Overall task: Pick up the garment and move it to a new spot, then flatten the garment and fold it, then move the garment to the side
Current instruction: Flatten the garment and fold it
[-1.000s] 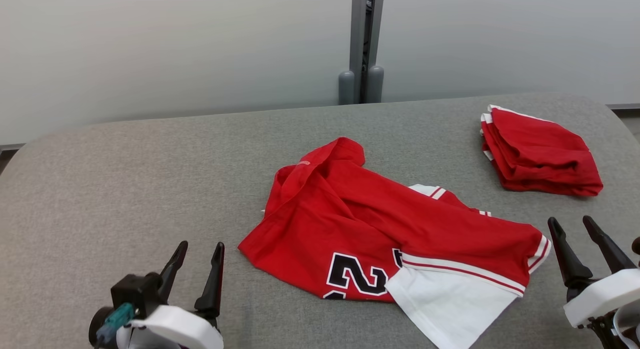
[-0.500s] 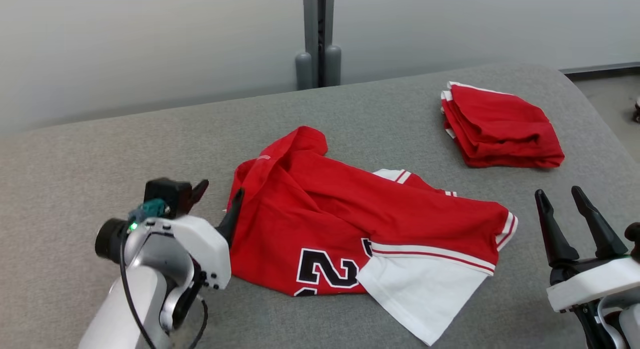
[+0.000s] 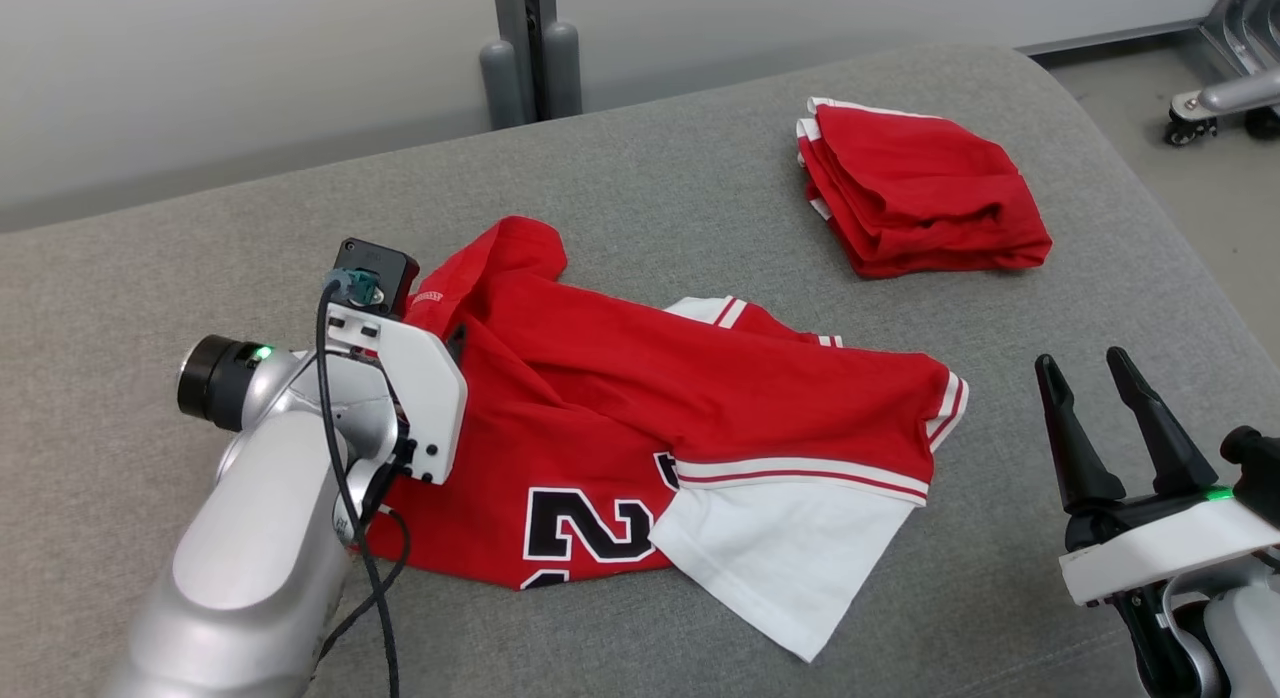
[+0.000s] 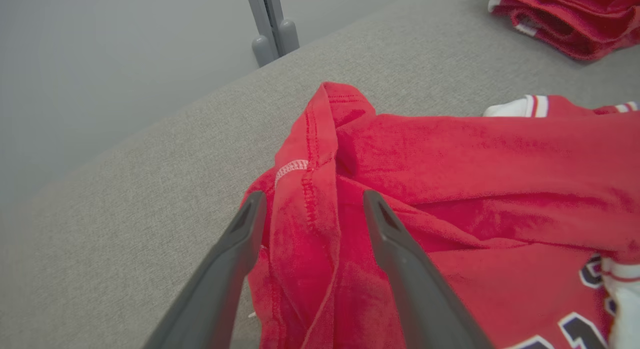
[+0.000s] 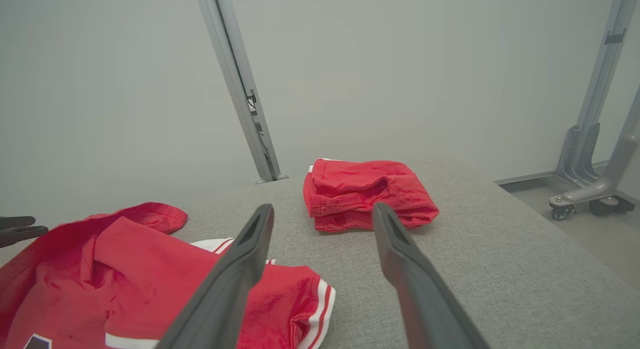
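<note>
The garment [image 3: 700, 398], a red jersey, lies crumpled near the middle of the grey surface [image 3: 1080, 298]. Its front carries a black block numeral with a white outline: a "2" reads clearly, and a second figure beside it is mostly covered by a white sleeve [image 3: 780, 553]. A small pale stitched label [image 4: 292, 168] sits on a raised red fold; its lettering is too small to read. The cloth looks soft and slightly fuzzy, with visible rows of stitching along the hems, and the sleeve cuffs are banded in red and white stripes.

The surface is covered in coarse woven grey fabric and has a rounded corner. At its far right rests a folded red stack [image 3: 920, 193] with white edges, roughly rectangular, well apart from the jersey.

The left jaws stand apart, their dark tapered fingers [image 4: 235, 269] straddling the raised fold at the jersey's left edge; they are not clamped on it. The right jaws also stand apart and hold nothing, over the near right of the surface, beside the jersey's striped cuff.
</note>
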